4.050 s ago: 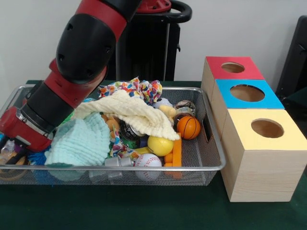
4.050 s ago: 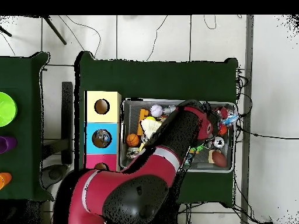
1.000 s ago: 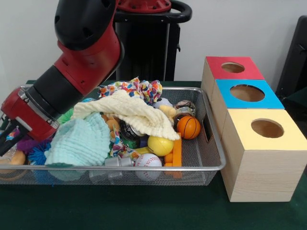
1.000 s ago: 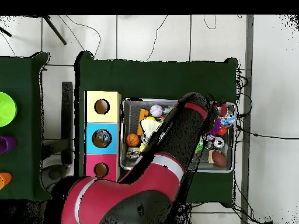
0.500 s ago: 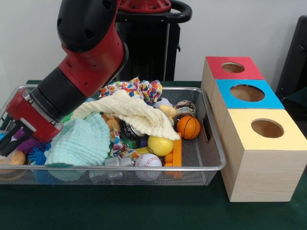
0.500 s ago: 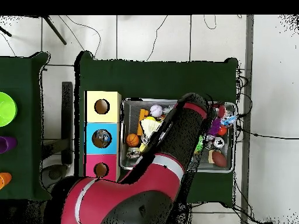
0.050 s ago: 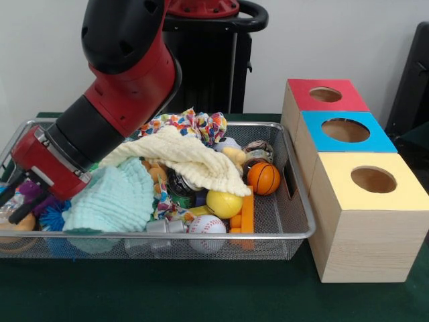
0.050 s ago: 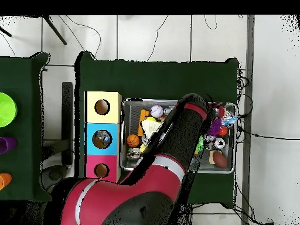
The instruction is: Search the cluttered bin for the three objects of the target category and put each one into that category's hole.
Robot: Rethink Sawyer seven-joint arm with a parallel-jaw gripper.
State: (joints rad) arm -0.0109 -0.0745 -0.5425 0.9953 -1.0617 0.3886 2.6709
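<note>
Baseball [image 7: 206,227] lies nearest, by the wire bin [image 7: 295,194] rim at lower centre, with the orange basketball [image 7: 264,178] behind it. Gripper [image 7: 21,199], at the left edge, seems to pinch a purple object [image 7: 30,190], long axis unclear. Something shows inside the blue box's hole [image 7: 373,180].

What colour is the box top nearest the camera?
Yellow: the nearest box shows it best in the front view.

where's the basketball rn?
Front view: the small orange basketball sits at the wire bin's right end, just right of the cream cloth, above the yellow ball.
</note>
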